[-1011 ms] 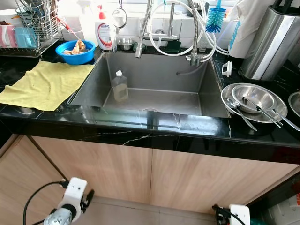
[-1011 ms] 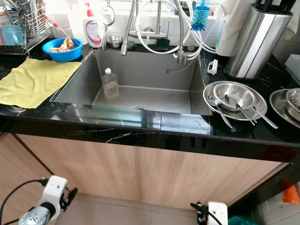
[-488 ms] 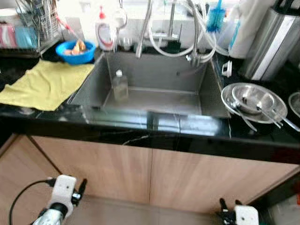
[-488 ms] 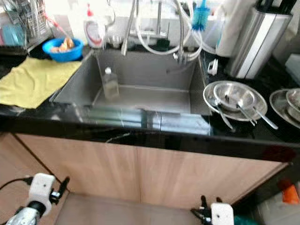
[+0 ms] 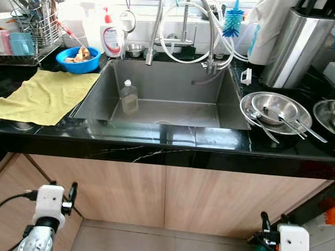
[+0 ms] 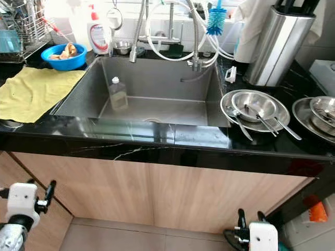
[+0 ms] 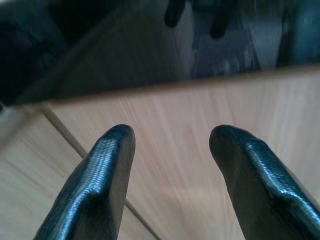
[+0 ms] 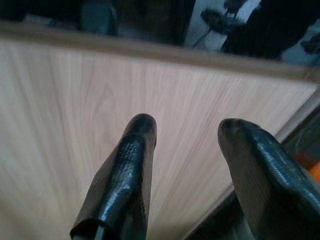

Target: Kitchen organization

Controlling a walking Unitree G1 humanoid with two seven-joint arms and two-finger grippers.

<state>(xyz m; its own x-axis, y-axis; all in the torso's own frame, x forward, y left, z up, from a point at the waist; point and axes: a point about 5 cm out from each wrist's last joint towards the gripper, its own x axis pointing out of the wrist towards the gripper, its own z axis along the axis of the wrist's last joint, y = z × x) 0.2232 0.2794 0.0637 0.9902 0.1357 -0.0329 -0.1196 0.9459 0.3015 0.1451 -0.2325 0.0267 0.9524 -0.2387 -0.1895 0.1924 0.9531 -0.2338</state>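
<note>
Hanging low, 2 pincers: left pincer, right pincer, prob. empty

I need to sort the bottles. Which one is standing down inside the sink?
The small clear bottle with pale liquid stands in the sink basin; the white red-capped bottle stands on the counter behind it.

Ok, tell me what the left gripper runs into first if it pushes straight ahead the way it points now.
Most likely the wooden cabinet door: the open left gripper faces its panel just below the black countertop edge. Depth is unclear.
</note>
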